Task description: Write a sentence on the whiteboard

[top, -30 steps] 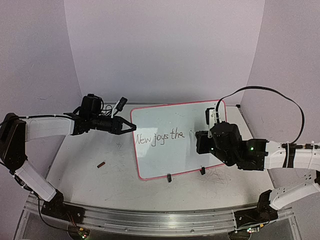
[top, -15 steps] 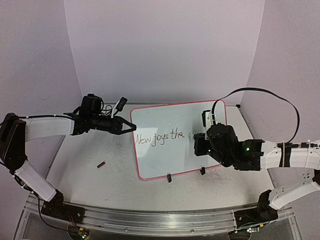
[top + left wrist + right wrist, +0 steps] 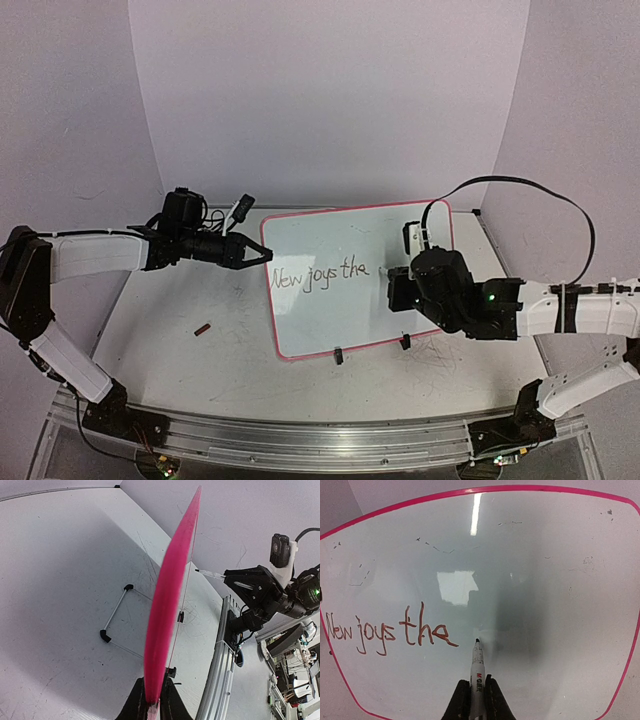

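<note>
**Left gripper** (image 3: 154, 696): I see both fingers pressed tight on the pink rim at the left edge of the whiteboard (image 3: 335, 315). The board stands tilted back on the table (image 3: 180, 350), toward its far side.

**Right gripper** (image 3: 477, 690): the fingers are closed on a marker (image 3: 477, 661). Its tip hovers just off the board face just right of the sentence (image 3: 390, 630), "New joys the", which runs across the board's left half at mid-height.

**Views:** only the left wrist view shows the board edge-on, with a thin wire prop (image 3: 116, 614) lying on the table on its back side. Only the right wrist view shows the marker tip up close; in the top view it shows small at the wrist's left edge.

**Left arm:** I read it as stretched roughly level from the left.

**Right arm:** it reaches in from the right, wrist turned to face the board.
</note>
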You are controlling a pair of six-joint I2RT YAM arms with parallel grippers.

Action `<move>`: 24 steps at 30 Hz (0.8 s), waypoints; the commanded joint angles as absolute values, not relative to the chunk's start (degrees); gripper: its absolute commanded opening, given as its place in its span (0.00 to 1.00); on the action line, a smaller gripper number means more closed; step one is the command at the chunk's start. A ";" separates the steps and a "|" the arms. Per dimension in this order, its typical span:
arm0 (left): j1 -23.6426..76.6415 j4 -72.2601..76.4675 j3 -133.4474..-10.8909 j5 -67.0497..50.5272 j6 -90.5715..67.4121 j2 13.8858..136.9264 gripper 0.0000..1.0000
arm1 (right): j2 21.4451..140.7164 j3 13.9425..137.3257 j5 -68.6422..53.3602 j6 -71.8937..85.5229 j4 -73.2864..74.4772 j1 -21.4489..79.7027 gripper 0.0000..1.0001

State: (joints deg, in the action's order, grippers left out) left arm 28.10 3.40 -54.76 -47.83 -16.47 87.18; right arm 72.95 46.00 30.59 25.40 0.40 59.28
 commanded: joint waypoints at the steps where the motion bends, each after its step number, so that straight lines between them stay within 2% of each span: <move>1: 29.97 1.18 -56.39 -48.34 -16.35 86.84 0.09 | 72.06 46.41 31.76 24.81 -1.23 58.97 0.00; 24: 30.06 1.09 -56.49 -48.17 -16.26 87.10 0.09 | 70.61 45.35 30.52 23.78 -2.06 56.76 0.00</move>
State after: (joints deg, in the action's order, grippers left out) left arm 28.13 3.29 -54.76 -47.81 -16.45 87.18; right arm 71.33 45.93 30.49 24.36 -0.02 57.01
